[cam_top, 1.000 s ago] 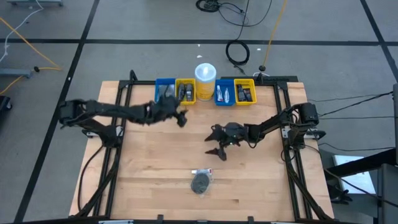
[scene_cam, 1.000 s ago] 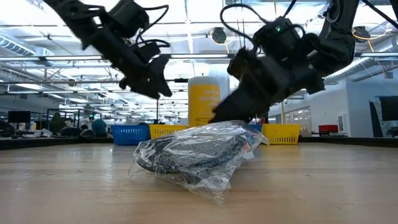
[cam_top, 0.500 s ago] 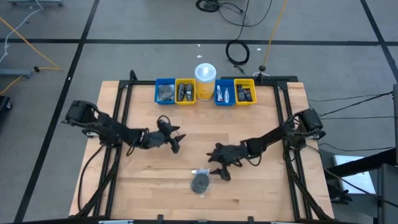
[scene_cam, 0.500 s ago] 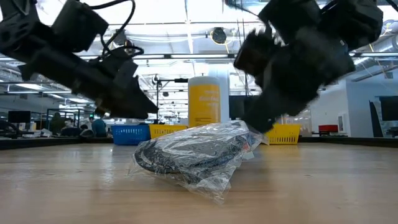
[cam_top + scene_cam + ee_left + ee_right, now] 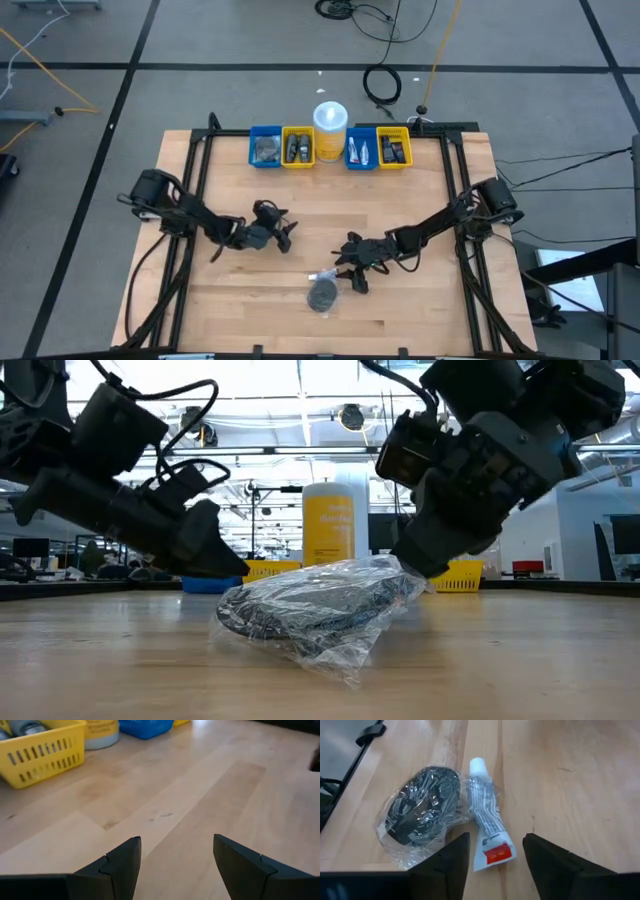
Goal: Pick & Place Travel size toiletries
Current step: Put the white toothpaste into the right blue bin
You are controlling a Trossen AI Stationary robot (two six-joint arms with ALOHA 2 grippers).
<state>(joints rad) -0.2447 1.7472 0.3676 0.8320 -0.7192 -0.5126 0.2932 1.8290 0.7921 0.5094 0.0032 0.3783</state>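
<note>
A round dark grey disc in clear wrap lies flat on the wood near the table's near edge. A white tube with a white cap and a red mark at its flat end lies against the disc's far side. My right gripper is open and low over the table. Its fingers stand on either side of the tube's flat end without touching it. My left gripper is open over bare wood left of centre, holding nothing.
Along the far edge stand a blue bin, a yellow bin, a tall yellow cup with a white lid, another blue bin and another yellow bin, all with small items inside. Bare wood lies between the two grippers.
My left gripper has moved away from the far bins toward the table's middle and come down low. My right gripper has moved toward the near edge and down, to the tube and the wrapped disc. Neither item has moved.
</note>
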